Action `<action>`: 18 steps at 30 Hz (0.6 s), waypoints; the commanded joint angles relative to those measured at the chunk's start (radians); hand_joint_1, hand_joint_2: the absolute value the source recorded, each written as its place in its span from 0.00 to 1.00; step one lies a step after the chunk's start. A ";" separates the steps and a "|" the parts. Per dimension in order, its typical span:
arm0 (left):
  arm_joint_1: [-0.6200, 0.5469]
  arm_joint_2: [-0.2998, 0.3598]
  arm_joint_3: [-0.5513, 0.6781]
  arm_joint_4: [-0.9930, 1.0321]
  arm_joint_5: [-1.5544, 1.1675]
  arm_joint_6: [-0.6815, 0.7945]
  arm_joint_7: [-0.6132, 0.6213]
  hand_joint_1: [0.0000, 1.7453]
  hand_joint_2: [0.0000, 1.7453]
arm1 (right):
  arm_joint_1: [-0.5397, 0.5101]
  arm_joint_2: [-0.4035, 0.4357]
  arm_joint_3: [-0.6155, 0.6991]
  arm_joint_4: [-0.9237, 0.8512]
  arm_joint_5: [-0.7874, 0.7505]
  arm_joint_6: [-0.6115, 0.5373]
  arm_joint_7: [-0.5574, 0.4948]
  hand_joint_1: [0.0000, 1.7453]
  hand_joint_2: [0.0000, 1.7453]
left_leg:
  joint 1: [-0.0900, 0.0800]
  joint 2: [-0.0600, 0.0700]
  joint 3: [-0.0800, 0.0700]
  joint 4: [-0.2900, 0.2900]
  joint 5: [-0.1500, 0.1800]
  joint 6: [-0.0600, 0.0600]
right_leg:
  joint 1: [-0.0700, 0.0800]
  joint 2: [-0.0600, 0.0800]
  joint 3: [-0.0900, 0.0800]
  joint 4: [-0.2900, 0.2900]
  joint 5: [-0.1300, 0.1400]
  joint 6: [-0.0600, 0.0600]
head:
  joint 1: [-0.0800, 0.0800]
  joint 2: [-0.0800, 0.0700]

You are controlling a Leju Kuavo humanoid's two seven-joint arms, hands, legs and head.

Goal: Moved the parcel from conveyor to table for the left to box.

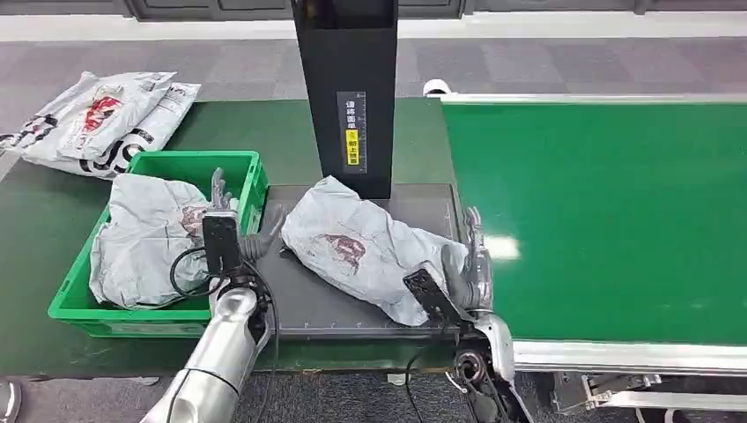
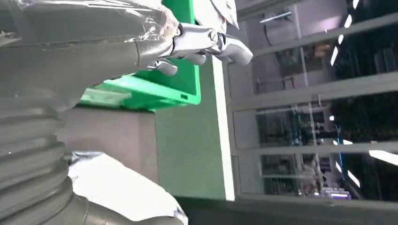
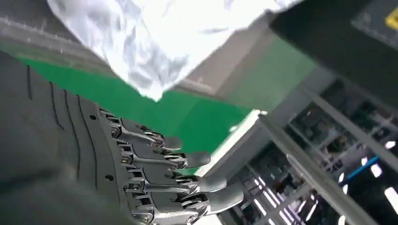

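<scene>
- Two hands are flanking one grey parcel [image 1: 361,247], which is lying on the dark plate [image 1: 299,300] of the desk, below the black post [image 1: 345,88] and just beside the green conveyor [image 1: 608,220].
- You are seeing its long axis running on a diagonal, from the far end near the post down to the near end beside the right hand [image 1: 465,264].
- Your right hand is standing at that near end, fingers spread and holding nothing; whether it is touching the bag, I cannot tell.
- Your left hand [image 1: 231,225] is also empty with fingers apart, waiting between the parcel and the green box [image 1: 248,167], where another grey bag [image 1: 141,238] is already lying.
- I am judging that the left hand is the one to reach next: the parcel is lying to its right, near, and the box is just on its other side.
</scene>
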State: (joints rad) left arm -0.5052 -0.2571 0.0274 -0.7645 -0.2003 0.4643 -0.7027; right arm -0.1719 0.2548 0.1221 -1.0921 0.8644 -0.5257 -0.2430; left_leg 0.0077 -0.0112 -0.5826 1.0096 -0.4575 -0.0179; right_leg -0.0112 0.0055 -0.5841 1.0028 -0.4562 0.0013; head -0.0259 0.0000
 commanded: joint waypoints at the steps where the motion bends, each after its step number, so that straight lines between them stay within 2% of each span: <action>1: -0.050 0.021 -0.153 0.122 -0.037 -0.038 0.005 0.00 1.00 | 0.018 0.015 -0.106 -0.070 -0.121 -0.042 -0.118 0.00 0.00 | 0.000 0.000 0.000 -0.002 0.001 0.000 | 0.000 -0.002 0.000 -0.002 0.000 0.000 | 0.000 0.000; 3: -0.107 0.015 -0.246 0.280 -0.117 -0.124 0.005 0.00 1.00 | -0.001 0.021 -0.136 -0.083 -0.263 -0.039 -0.227 0.00 0.00 | 0.000 -0.002 0.000 -0.001 0.001 0.000 | 0.000 -0.004 0.000 -0.001 0.000 0.000 | 0.000 0.000; 4: -0.155 0.000 -0.283 0.411 -0.158 -0.198 0.005 0.00 1.00 | -0.028 0.022 -0.154 -0.077 -0.306 -0.020 -0.247 0.00 0.00 | -0.001 -0.003 -0.001 0.000 0.001 0.000 | 0.000 -0.004 -0.001 0.000 -0.001 0.000 | 0.000 0.000; 5: -0.166 -0.011 -0.340 0.445 -0.233 -0.170 0.005 0.00 1.00 | -0.043 0.027 -0.174 -0.089 -0.354 -0.001 -0.270 0.00 0.00 | -0.001 -0.005 -0.002 0.000 0.002 0.001 | -0.001 -0.005 -0.001 0.000 -0.001 0.000 | 0.000 0.000; 6: -0.180 -0.025 -0.369 0.489 -0.269 -0.245 0.026 0.00 1.00 | -0.057 0.025 -0.190 -0.095 -0.379 0.019 -0.276 0.00 0.00 | -0.001 -0.006 -0.003 0.000 0.002 0.001 | 0.000 -0.007 -0.001 0.000 -0.001 0.000 | 0.000 0.000; 10: -0.172 -0.035 -0.474 0.525 -0.419 -0.349 0.140 0.00 1.00 | -0.070 0.011 -0.207 -0.067 -0.447 0.092 -0.317 0.00 0.00 | -0.001 -0.001 -0.002 -0.001 0.001 0.001 | -0.002 -0.002 -0.001 -0.001 0.000 0.001 | 0.000 0.000; 15: -0.166 -0.029 -0.468 0.520 -0.428 -0.353 0.139 0.00 1.00 | -0.075 0.014 -0.206 -0.046 -0.454 0.089 -0.335 0.00 0.00 | -0.002 0.004 -0.001 -0.001 0.000 0.001 | -0.003 0.002 -0.001 -0.001 0.001 0.000 | 0.000 0.000; 18: -0.167 -0.015 -0.514 0.538 -0.517 -0.462 0.259 0.00 1.00 | -0.077 0.007 -0.177 -0.037 -0.461 0.115 -0.342 0.00 0.00 | -0.002 0.002 -0.002 -0.001 0.000 0.001 | -0.002 0.001 -0.002 -0.001 0.001 0.000 | 0.000 0.000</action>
State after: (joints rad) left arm -0.6093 -0.3040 -0.3288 -0.3663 -0.6263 0.1199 -0.5696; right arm -0.2050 0.2705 -0.0153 -1.1872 0.4158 -0.4383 -0.5779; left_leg 0.0050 -0.0091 -0.5847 1.0096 -0.4579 -0.0169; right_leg -0.0140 0.0076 -0.5870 1.0029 -0.4556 0.0024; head -0.0259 0.0000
